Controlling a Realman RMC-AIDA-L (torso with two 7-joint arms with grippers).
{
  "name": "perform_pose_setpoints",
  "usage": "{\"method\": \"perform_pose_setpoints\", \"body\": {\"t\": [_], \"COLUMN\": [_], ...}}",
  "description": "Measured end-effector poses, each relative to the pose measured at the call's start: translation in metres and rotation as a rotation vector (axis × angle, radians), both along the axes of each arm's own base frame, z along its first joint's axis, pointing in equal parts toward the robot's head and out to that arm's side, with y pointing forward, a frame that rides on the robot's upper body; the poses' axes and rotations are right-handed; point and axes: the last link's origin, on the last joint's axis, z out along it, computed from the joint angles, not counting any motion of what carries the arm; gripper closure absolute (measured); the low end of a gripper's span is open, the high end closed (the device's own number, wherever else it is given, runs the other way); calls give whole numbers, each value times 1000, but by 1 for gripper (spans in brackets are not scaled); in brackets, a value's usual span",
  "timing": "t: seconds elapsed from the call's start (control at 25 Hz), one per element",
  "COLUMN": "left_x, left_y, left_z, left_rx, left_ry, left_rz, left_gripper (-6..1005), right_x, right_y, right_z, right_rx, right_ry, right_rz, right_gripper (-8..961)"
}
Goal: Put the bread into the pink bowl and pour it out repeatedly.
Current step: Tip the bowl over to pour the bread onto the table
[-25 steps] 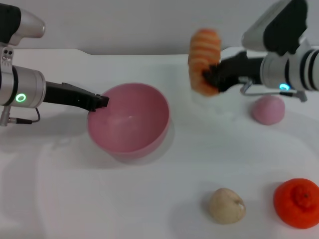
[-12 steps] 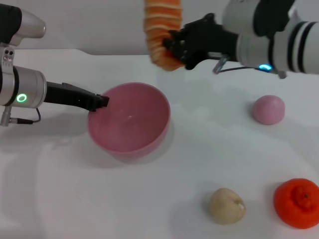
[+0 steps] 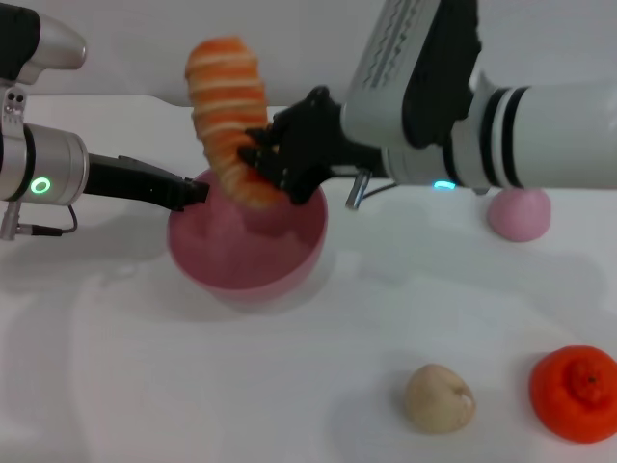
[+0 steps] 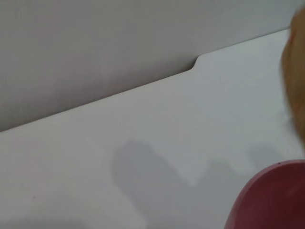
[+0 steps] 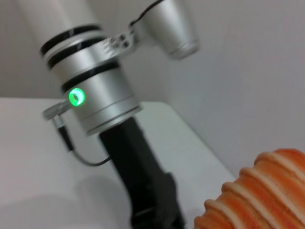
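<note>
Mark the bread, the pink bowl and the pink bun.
bread (image 3: 228, 111), head view, middle of the ridged orange side
pink bowl (image 3: 253, 268), head view, outer front wall below the rim
pink bun (image 3: 519, 214), head view, centre of its top

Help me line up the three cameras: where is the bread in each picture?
Head view: the bread stands upright above the pink bowl, held in the right gripper.
Left wrist view: only a blurred orange sliver at the picture's edge.
Right wrist view: its ridged end fills one corner.
Shared landmark: the left gripper at the bowl's rim.
</note>
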Motion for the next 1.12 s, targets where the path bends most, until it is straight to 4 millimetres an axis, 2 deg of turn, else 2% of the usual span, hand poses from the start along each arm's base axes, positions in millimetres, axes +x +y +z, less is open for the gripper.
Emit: {"method": "perform_pose_setpoints", "body": {"t": [0.4,0.68,0.96,1.12], "left_x": [2,1,-2,-2], "left_y": [1,2,4,5], "left_z": [0,1,2,1], "left_rx": [1,11,33,42], "left_ry": [1,3,8,8], "left_rz": [-5,-4,0,0], "left_gripper": [939,938,937,937], "right_x": [8,7,-2,-3], "right_y": [1,3,15,26], "right_z": [-7,-5,18,29], "right_rx": [-10,15,208,331], "right_ry": [-11,-7,39,132], "right_rz": [-24,-10,70,35], "right_gripper": [823,579,331,329]}}
